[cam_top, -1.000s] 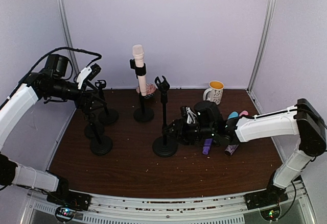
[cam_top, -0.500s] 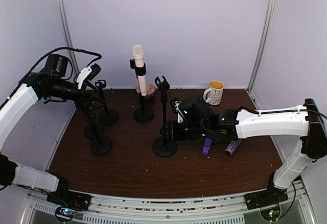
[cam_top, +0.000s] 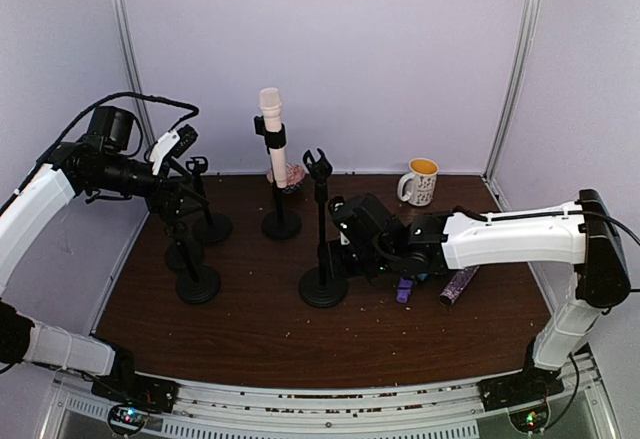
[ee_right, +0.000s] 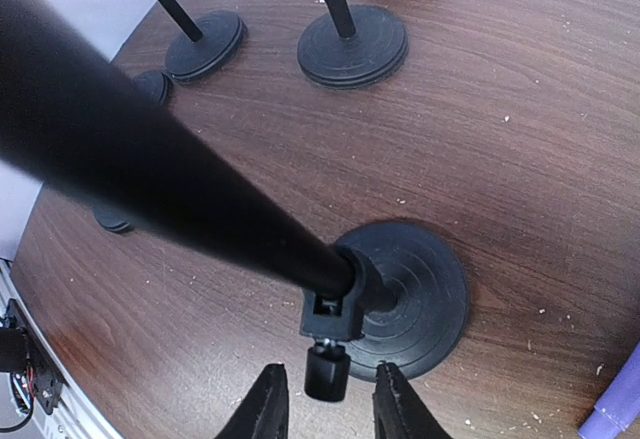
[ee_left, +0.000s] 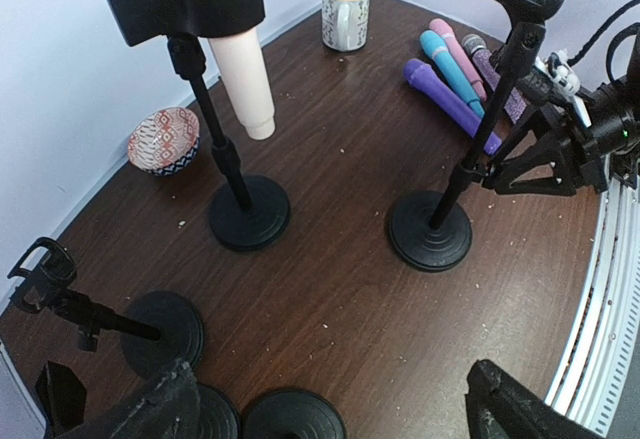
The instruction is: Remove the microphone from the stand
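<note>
Left gripper point(ee_left: 332, 379): mine, spread wide with nothing in it, hanging over the left end of the tabletop point(cam_top: 260, 339).
Short stands point(cam_top: 197, 284): a cluster of black ones below that gripper, bases close together. I cannot count them, because they overlap and run off the left wrist view.
Bowl point(ee_left: 164, 140): patterned, by the back wall, just behind and to the right of the microphone's stand. In the top view it is partly hidden behind the microphone.
Microphone point(cam_top: 271, 139): pale pink, upright in the clip of the back stand point(cam_top: 281, 224), well apart from both grippers. Its head is cut off in the left wrist view.
Empty stand point(cam_top: 323, 286): in front and to the right, between my right arm and the microphone.
Right gripper point(ee_right: 325, 404): partway up that stand's pole, fingers narrowly apart on either side of a small knob on the pole, touching nothing. In the top view my own arm covers it.
Loose microphones point(ee_left: 450, 104): purple, blue and pink, lying side by side on the tabletop behind my right arm.
Mug point(cam_top: 420, 181): back right corner.
</note>
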Action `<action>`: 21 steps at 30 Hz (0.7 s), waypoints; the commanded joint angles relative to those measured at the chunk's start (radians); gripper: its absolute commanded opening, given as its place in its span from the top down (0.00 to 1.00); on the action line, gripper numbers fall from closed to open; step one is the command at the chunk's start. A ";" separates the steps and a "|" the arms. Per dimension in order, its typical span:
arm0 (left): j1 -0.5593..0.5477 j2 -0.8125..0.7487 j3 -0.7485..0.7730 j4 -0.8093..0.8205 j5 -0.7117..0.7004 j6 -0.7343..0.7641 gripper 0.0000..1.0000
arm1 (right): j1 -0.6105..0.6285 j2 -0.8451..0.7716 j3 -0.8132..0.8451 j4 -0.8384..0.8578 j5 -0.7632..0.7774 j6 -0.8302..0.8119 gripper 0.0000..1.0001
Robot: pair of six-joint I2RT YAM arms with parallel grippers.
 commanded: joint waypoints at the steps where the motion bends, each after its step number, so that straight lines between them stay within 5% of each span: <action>1: 0.006 -0.022 -0.001 0.005 0.004 0.018 0.05 | 0.005 0.032 0.035 0.011 0.024 -0.026 0.69; 10: 0.006 -0.016 0.007 -0.001 0.000 0.020 0.05 | 0.008 0.047 0.019 0.033 0.108 -0.034 0.93; 21: 0.006 -0.021 0.002 -0.009 -0.010 0.032 0.05 | 0.045 0.076 0.015 0.052 0.200 -0.076 1.00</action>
